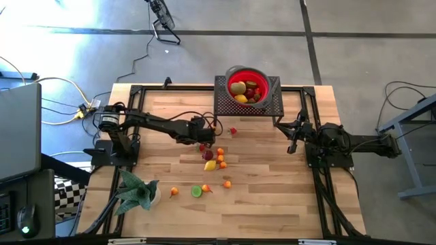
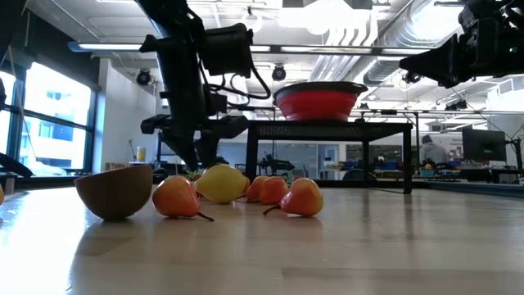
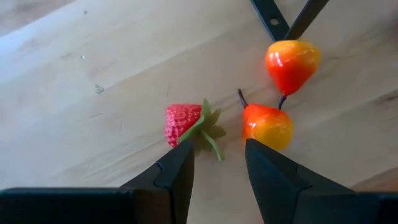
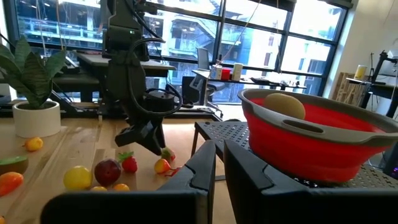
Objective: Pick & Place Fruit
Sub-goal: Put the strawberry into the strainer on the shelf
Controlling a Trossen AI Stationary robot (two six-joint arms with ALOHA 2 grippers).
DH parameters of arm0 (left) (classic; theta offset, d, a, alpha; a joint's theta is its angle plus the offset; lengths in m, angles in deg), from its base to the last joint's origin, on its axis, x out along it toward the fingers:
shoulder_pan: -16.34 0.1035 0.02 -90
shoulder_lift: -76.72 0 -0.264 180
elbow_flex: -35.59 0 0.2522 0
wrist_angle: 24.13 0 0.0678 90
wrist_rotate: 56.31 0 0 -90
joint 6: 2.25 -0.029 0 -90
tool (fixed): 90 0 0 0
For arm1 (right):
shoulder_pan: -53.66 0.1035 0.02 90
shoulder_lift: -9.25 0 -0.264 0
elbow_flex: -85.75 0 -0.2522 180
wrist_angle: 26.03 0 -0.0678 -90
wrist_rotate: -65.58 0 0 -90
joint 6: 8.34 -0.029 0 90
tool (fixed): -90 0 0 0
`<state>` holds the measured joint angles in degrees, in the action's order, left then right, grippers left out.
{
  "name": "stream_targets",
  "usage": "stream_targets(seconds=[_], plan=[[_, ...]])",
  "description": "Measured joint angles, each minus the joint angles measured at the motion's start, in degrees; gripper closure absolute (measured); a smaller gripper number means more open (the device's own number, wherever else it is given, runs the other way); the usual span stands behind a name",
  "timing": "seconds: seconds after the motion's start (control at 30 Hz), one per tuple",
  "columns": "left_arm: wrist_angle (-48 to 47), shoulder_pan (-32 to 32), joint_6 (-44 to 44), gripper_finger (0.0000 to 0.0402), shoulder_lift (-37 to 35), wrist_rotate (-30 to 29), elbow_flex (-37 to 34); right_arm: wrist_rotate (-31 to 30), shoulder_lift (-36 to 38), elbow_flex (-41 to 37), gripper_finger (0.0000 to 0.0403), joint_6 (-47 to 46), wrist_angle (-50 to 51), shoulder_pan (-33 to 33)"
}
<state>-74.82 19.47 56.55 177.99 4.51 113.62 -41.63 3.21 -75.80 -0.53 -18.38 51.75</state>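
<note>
Two small red-orange pears lie beside the strawberry [image 3: 183, 122] just beyond the left gripper's [image 3: 217, 163] parted fingers.

No readable text, labels, brands, numbers or signs in any view.

Floor [image 1: 272, 47]: grey concrete with dark seams, pale glare at upper left of the high view.
Windows [image 4: 186, 37]: wide panes with dark frames, buildings outside, upper part of the right wrist view.
Ceiling [image 2: 344, 24]: white ducts and strip lights, top of the low view.
Desks [image 4: 236, 78]: cluttered, below the windows.
Cables [image 1: 48, 88]: white and yellow, left edge of the high view.
Stool leg [image 1: 163, 24]: dark, top centre of the high view.
</note>
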Motion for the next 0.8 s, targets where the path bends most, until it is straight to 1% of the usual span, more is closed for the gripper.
stream_targets(seconds=[0.2,0.43,0.5,0.57,0.8], plan=[[0.0,-0.1,0.1,0.0264,0.0,-0.3,0.0,0.0,0.0,0.0,0.0377,0.0,0.0,0.0],[1.4,-0.2,1.1,0.0264,1.9,0.0,0.2,0.0,0.0,0.0,0.0377,0.0,0.0,0.0],[-0.1,-0.2,1.1,0.0264,2.2,0.2,-0.1,0.0,0.0,0.0,0.0377,0.0,0.0,0.0],[1.8,-0.2,1.3,0.0264,2.8,0.2,0.2,-0.2,0.0,0.0,0.0377,0.0,0.0,0.0],[0.9,-0.2,1.4,0.0264,2.9,1.0,0.0,-0.8,0.0,0.0,0.0377,0.0,0.3,0.0]])
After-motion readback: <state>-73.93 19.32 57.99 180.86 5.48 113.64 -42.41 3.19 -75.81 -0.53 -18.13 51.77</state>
